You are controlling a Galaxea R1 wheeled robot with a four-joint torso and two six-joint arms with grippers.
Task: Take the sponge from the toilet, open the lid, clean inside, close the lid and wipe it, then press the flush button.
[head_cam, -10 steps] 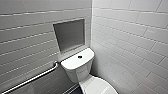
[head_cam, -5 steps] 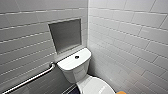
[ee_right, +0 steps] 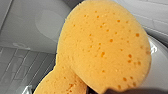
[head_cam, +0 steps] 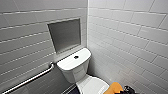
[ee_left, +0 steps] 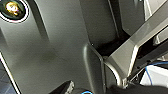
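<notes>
sponge [ee_right: 105,47]: orange, open-pored foam with darker pits scattered over the face and a rounded outline. In the right wrist view it looks pinched into two lobes, a big rounded one up front and a smaller one tucked behind it. Right gripper [head_cam: 128,89] fingers are clamped on it; a dark finger edge crosses the base of the big lobe. In the head view the sponge sits at the bottom edge of frame, just right of the lid [head_cam: 91,86], with the dark gripper touching it on its far side. Can't tell whether it is in contact with the lid or slightly above it. Lid is down: glossy white, only its rear part showing. Toilet [head_cam: 75,70] behind it has a boxy rounded white tank with a flat cover, and the flush button [head_cam: 76,57] is a small dark round dot in the cover's centre, well apart from the sponge. Directly above the tank is a grey recessed niche [head_cam: 65,35] set into the back wall. Grab bar [head_cam: 30,79], metal, runs diagonally along that wall to the left of the tank. Tiled walls [head_cam: 125,32] are pale grey rectangular tile, and the toilet is tucked into the corner where they meet. Left gripper [ee_left: 97,90]: open or closed, can't tell.
</notes>
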